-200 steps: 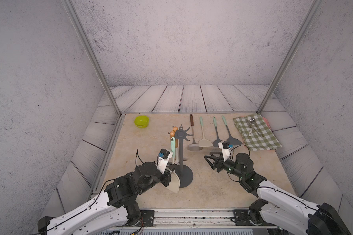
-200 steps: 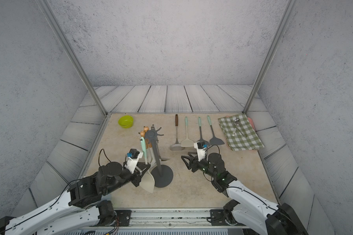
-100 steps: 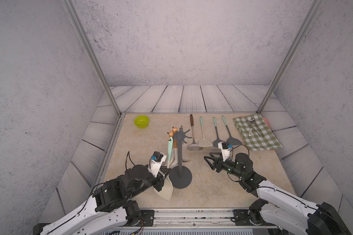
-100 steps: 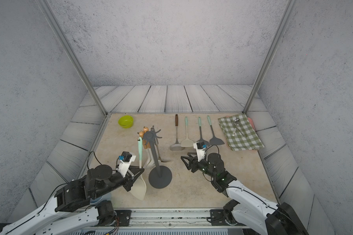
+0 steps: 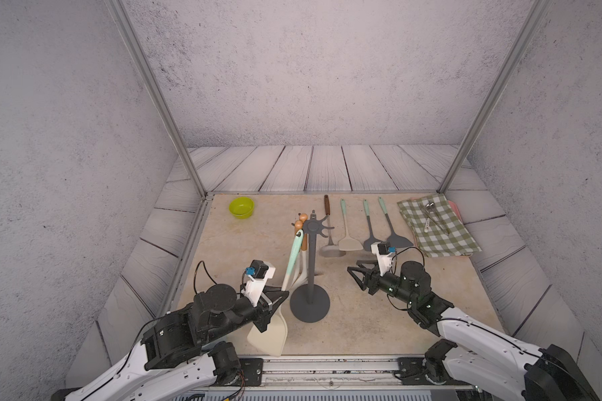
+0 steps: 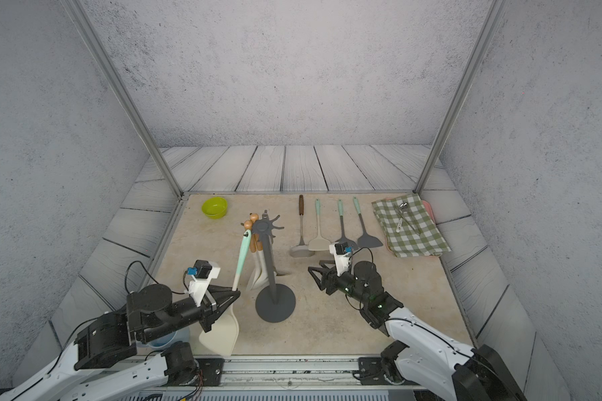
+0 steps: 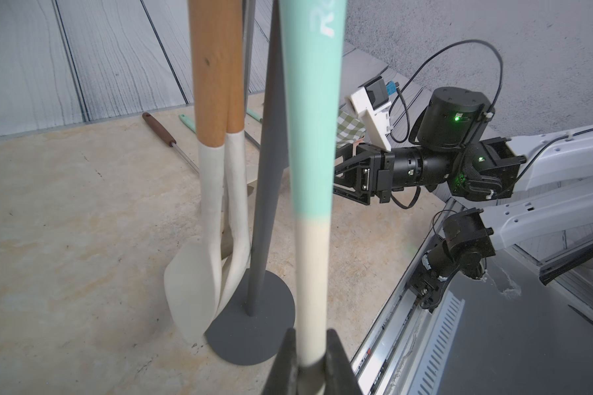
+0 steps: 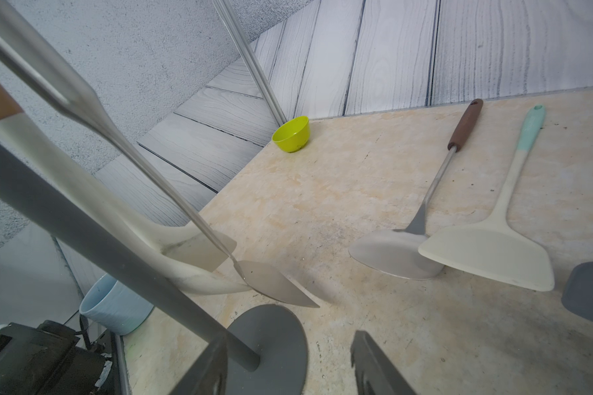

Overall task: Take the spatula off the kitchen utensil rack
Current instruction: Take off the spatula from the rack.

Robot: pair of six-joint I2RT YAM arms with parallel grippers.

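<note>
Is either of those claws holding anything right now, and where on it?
The left gripper is shut on the spatula, clamping its cream neck just above the blade. The right gripper is open and holds nothing.

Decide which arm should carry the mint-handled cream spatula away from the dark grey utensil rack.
Left: the left gripper is shut on the spatula, low on its shaft; the right gripper stands open, empty, beside the rack.

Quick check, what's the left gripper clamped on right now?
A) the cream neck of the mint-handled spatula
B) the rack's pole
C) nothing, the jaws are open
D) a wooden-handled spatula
A: in the left wrist view the left gripper is shut on the cream neck of the mint-handled spatula, with the kitchen utensil rack pole standing beside it, outside the jaws.
</note>
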